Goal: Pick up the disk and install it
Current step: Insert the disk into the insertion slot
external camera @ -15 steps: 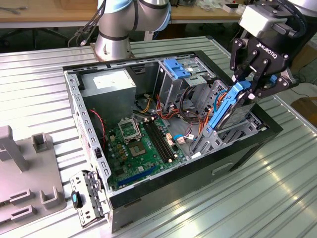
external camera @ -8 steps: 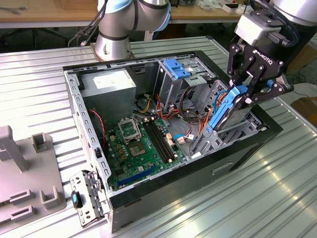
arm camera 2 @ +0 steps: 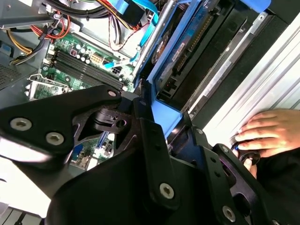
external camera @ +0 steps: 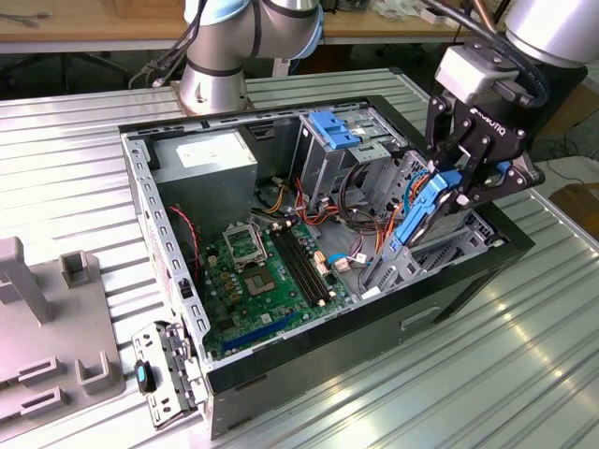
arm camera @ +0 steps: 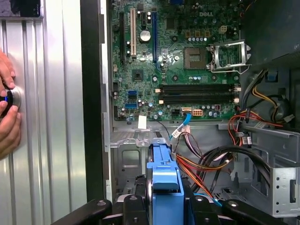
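My gripper is shut on the disk, a grey drive in a bright blue carrier. The disk hangs steeply tilted over the drive bay at the open computer case's corner, on the exterior view's right, and its lower end dips into the bay's silver frame. In the second wrist view the disk runs away from the black fingers along the case wall. In the first wrist view the blue carrier edge stands up between the gripper's two fingers, above the bay floor.
The motherboard lies on the case floor with cable bundles beside the bay. A fixed blue latch tops the silver drive cage. A person's hand rests on a round knob on the ribbed table. A grey fixture stands at the exterior view's left.
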Robot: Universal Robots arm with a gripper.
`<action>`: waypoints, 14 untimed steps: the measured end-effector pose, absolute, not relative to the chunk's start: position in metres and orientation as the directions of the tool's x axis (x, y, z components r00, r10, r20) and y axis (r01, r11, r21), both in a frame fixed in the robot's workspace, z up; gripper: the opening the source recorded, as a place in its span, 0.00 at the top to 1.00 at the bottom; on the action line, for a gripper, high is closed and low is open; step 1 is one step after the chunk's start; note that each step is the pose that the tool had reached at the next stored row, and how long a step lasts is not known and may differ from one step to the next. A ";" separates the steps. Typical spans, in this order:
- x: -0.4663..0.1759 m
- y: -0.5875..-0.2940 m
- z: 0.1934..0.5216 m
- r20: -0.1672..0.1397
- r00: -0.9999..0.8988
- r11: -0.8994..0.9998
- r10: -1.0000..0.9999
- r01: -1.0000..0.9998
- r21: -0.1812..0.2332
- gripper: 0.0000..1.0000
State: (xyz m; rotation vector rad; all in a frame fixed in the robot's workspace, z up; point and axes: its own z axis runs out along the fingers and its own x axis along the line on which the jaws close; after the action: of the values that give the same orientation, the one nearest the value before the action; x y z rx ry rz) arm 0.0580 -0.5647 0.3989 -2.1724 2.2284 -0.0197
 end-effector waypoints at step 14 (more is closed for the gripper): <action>0.058 -0.565 0.379 -0.012 -0.025 0.026 -1.000 -0.999 -0.030 0.63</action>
State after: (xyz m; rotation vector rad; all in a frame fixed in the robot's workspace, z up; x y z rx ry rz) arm 0.0580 -0.5651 0.3789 -2.1725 2.2285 -0.0199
